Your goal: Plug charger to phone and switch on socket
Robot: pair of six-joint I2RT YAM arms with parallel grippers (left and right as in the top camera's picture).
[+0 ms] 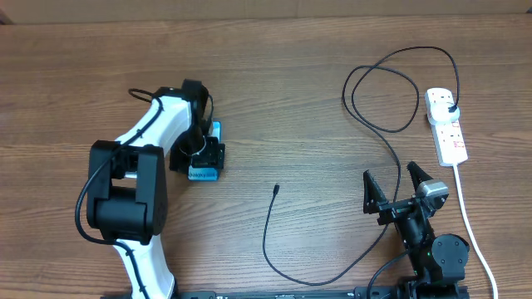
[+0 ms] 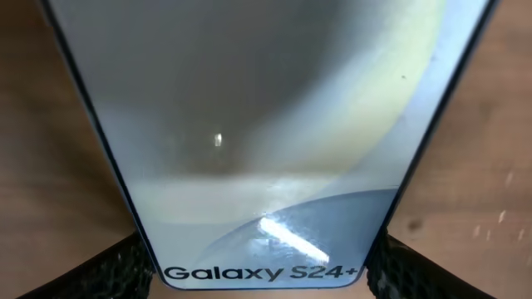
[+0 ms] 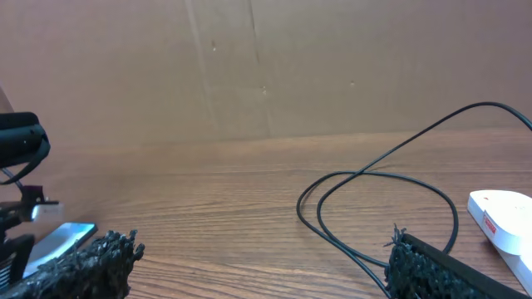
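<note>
Left gripper [image 1: 205, 162] is straddling the phone [image 2: 266, 124], clamped or not I can't tell; right gripper [image 1: 389, 171] is idling open; charger [image 1: 268, 224] is lying unconnected, far-right socket [image 1: 446, 137] untouched.

L gripper [image 1: 205, 156] tipped down, jaws clamped; R gripper [image 1: 389, 176] wide open.

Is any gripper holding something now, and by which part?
The left gripper has the phone between its jaws, by both long edges near the lettered end; the right gripper is open, holding nothing.
</note>
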